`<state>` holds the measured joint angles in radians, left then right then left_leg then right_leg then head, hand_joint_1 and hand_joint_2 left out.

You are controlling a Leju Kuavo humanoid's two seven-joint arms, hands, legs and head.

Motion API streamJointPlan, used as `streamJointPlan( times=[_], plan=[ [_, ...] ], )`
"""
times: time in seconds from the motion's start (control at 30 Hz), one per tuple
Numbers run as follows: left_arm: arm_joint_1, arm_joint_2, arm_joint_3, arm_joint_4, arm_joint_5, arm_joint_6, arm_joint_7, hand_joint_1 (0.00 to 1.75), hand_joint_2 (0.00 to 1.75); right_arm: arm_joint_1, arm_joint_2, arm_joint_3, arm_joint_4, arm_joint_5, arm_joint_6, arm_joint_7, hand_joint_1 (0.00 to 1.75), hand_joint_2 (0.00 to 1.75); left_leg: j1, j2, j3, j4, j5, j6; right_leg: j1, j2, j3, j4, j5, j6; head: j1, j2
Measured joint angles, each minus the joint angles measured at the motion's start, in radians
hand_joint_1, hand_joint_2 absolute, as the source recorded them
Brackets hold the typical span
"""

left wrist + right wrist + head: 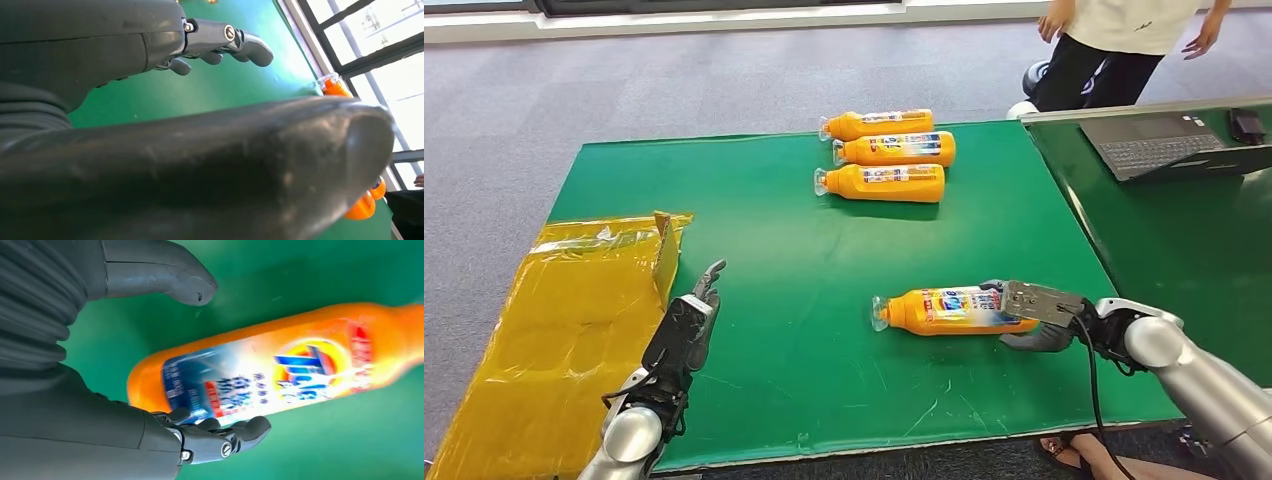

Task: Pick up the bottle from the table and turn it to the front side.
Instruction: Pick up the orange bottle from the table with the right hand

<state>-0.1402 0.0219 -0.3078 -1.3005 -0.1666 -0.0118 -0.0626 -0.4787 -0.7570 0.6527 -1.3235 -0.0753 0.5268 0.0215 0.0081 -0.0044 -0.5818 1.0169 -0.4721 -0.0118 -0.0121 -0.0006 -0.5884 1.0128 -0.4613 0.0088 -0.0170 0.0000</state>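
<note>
The orange detergent bottle (949,311) lies on its side on the green counter (804,300), toward four o'clock from the counter's middle, its clear cap pointing to nine o'clock and its printed label facing up. The right hand (1036,312) sits at the bottle's base end, at three o'clock of it; in the right wrist view the same bottle (280,372) lies between the thick thumb and the darker fingers (235,432), with the fingers curled under its lower edge and the thumb apart from it on the other side, so whether the hand truly clasps the bottle I cannot tell. The left hand (686,325) rests over the counter at about eight o'clock, well apart from the bottle, its fingers extended and holding nothing; the left wrist view shows its fingers (240,45) stretched out above the green surface. At twelve o'clock on the counter, three more orange bottles (886,152) lie side by side, caps to nine o'clock. A crumpled yellow plastic sheet (574,330) lies at nine o'clock on the counter. At two o'clock a laptop (1159,143) sits on a second green counter (1184,240), and a person (1119,45) stands beyond it.
</note>
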Motion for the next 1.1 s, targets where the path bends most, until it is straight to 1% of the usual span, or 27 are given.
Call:
streamJointPlan(
  times=[0.13, 0.2, 0.27, 0.5, 0.7, 0.87, 1.1],
  plan=[
    [0.027, -0.002, 0.000, -0.012, 0.000, 0.004, 0.003, 0.00, 0.00, -0.007, 0.009, 0.018, 0.012, 0.352, -0.178, -0.020, 0.00, 1.75, -0.001, -0.001, -0.001, 0.000, 0.001, 0.001, -0.001, -0.001, 0.000, 0.000, 0.000, 0.000, 0.000, 0.000],
    [0.035, -0.005, 0.000, -0.016, -0.001, 0.003, 0.006, 0.00, 0.00, -0.005, 0.013, 0.026, 0.014, 0.449, -0.223, -0.023, 0.00, 1.75, -0.001, -0.001, 0.000, 0.000, 0.001, 0.001, -0.001, -0.002, 0.000, 0.000, 0.001, 0.001, 0.000, 0.000],
    [0.035, -0.008, 0.000, -0.015, -0.003, 0.001, 0.008, 0.00, 0.00, 0.003, 0.019, 0.031, 0.016, 0.491, -0.238, -0.028, 0.00, 1.75, -0.001, -0.001, -0.001, 0.000, 0.001, 0.001, -0.001, -0.002, 0.000, 0.000, 0.001, 0.001, 0.000, 0.000],
    [0.035, -0.013, 0.000, -0.008, -0.004, 0.001, 0.009, 0.00, 0.00, 0.020, 0.046, 0.034, 0.025, 0.528, -0.250, -0.040, 0.00, 1.75, -0.001, -0.001, -0.001, 0.000, 0.001, 0.001, -0.001, -0.001, -0.001, 0.000, 0.000, 0.000, 0.000, 0.000],
    [0.035, -0.014, 0.000, -0.004, -0.002, 0.000, 0.007, 0.00, 0.00, 0.020, 0.061, 0.034, 0.032, 0.535, -0.236, -0.056, 0.00, 1.75, -0.001, -0.001, -0.001, 0.000, 0.001, 0.001, -0.001, -0.001, -0.001, 0.000, 0.000, 0.000, 0.000, 0.000],
    [0.036, -0.015, 0.000, 0.006, 0.003, -0.003, -0.001, 0.00, 0.00, 0.021, 0.066, 0.034, 0.041, 0.523, -0.216, -0.077, 0.00, 1.75, -0.001, -0.001, -0.001, 0.000, 0.001, 0.001, -0.001, -0.002, -0.001, 0.000, 0.000, 0.001, 0.000, 0.000],
    [0.036, -0.018, 0.000, 0.016, 0.003, -0.016, -0.003, 0.00, 0.00, 0.041, 0.073, 0.030, 0.046, 0.492, -0.193, -0.086, 0.00, 1.75, -0.001, -0.001, -0.001, 0.000, 0.001, 0.001, -0.001, -0.001, -0.001, 0.000, 0.000, 0.000, 0.000, 0.000]
  ],
)
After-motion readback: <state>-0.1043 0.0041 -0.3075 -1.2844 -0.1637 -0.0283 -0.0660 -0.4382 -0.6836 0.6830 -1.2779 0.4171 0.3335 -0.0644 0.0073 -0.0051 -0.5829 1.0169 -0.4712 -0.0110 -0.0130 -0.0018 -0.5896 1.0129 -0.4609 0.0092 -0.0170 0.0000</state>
